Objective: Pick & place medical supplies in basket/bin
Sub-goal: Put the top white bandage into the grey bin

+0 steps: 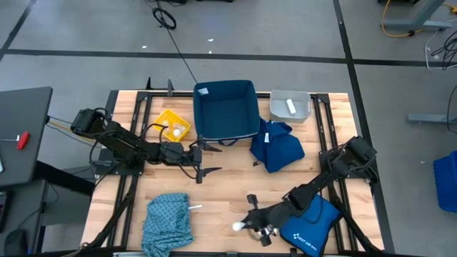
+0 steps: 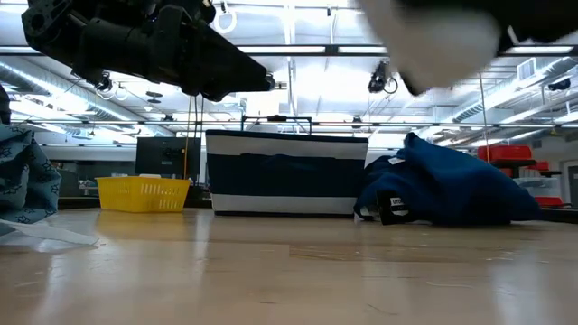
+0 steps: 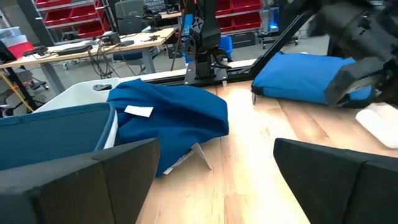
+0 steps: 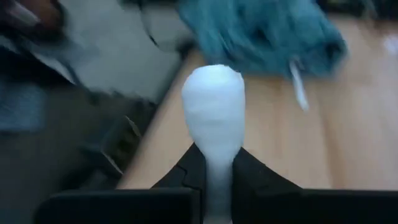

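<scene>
White "FIRST AID" lettering marks the pouch (image 1: 312, 227) beside the right gripper (image 1: 246, 225) pinching a white packet (image 4: 211, 118)

a pale wooden table (image 1: 228, 203) with black rails down both sides fills the middle of the high view. along its upper edge sit a small yellow tub (image 1: 173, 125) at left, a large navy tub (image 1: 226, 109) in the centre and a pale grey tub (image 1: 290, 106) at right (each resting flat on the wood). a dark blue cloth (image 1: 277, 147) lies heaped just below the grey tub. a teal patterned cloth (image 1: 167, 222) is bunched at lower left, and a royal-blue zip pouch (image 1: 311, 224) lies at lower right.
</scene>
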`<state>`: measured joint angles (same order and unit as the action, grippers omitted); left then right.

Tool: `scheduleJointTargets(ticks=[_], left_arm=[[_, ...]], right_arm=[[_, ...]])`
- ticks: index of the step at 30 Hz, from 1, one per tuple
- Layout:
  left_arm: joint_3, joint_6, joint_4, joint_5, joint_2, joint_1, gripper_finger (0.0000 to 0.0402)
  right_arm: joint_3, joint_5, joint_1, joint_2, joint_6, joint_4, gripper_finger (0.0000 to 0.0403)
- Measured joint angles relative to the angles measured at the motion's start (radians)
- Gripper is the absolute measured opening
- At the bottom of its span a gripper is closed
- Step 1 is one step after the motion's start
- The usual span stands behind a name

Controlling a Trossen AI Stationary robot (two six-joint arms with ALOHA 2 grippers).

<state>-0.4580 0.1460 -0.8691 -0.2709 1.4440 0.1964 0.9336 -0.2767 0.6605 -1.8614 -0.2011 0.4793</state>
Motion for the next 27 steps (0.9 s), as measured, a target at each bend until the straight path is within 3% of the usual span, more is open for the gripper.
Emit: scheduleJointTargets(ticks=[5,9,14,27], left_arm=[[0.000,-0.003,0.000,0.014,0.000,0.000,0.0319],[0.000,-0.003,0.000,0.014,0.000,0.000,0.0319],[0.000,-0.003,-0.001,0.021,0.000,0.000,0.0319],[0.000,-0.001,-0.001,0.021,0.000,0.000,0.0319]], right_arm=[[-0.189,0.094,-0.008,0.001,0.086,0.485,0.0033],[-0.328,0.086,-0.008,0.020,0.082,0.682,0.0033],[-0.467,0.037,-0.013,0.106,0.078,0.726,0.0033],[-0.795,0.027,-0.148,0.543,0.148,0.721,0.0033]])
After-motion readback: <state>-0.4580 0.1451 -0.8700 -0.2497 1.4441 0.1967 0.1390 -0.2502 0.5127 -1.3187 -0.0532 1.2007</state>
